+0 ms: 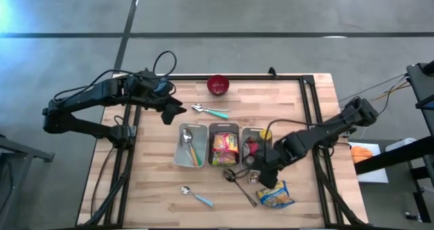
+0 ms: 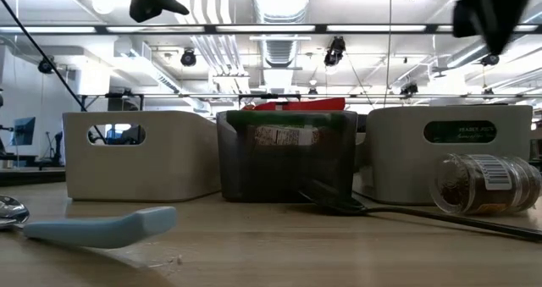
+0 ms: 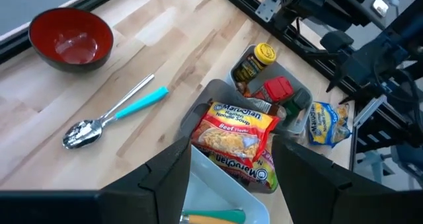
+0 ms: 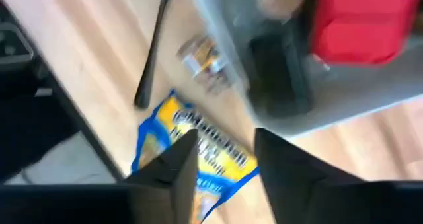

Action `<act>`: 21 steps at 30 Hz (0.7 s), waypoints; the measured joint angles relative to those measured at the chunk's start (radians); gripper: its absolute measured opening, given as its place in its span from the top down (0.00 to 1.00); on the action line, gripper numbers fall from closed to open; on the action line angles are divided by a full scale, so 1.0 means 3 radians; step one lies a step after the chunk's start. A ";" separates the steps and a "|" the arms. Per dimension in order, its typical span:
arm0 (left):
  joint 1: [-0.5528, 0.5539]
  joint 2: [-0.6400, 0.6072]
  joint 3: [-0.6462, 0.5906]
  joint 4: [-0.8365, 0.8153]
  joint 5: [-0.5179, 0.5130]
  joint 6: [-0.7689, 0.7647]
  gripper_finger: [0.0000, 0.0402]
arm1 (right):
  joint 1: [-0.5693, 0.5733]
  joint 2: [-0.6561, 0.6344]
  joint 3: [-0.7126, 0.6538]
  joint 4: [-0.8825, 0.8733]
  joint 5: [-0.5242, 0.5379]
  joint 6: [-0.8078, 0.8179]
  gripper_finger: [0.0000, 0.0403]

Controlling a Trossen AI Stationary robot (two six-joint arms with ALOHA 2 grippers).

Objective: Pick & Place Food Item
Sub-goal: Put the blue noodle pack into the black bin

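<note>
A blue-and-yellow food packet [image 1: 276, 195] [image 4: 192, 151] lies flat on the table near its front right. A small jar [image 2: 487, 184] [image 4: 205, 62] lies on its side beside it. My right gripper [image 1: 266, 176] [image 4: 221, 168] hangs open above the packet, fingers pointing down, touching nothing. Three bins stand in a row: one with utensils [image 1: 190, 146], one with ramen packets [image 1: 224, 146] [image 3: 234, 135], one [image 1: 252, 142] with a yellow-lidded jar [image 3: 254, 62] and a red item [image 3: 277, 90]. My left gripper [image 1: 173, 111] [image 3: 231, 184] waits open, high at the far left.
A black spoon [image 1: 241, 182] [image 4: 152, 52] lies in front of the bins. Teal-handled spoons lie at the far middle [image 1: 210, 110] and near middle [image 1: 195, 196]. A red bowl [image 1: 218, 85] stands at the far edge. Bare wood shows at the table's left.
</note>
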 joint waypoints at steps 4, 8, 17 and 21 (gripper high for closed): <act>0.0000 0.0002 0.0000 0.0044 -0.0040 0.0122 0.47 | 0.0248 0.0107 -0.0003 0.0060 -0.0112 0.0235 0.47; 0.0000 0.0004 0.0000 0.0108 -0.0098 0.0120 0.47 | 0.0626 0.0287 0.0041 0.0247 -0.0110 0.0162 0.41; 0.0000 0.0003 0.0000 0.0105 -0.0060 0.0111 0.47 | 0.1209 0.1031 0.0594 0.0191 0.0027 -0.0055 0.40; 0.0000 0.0003 0.0000 0.0105 -0.0058 0.0109 0.47 | 0.1268 0.1389 0.0895 0.0026 0.0128 -0.0233 0.40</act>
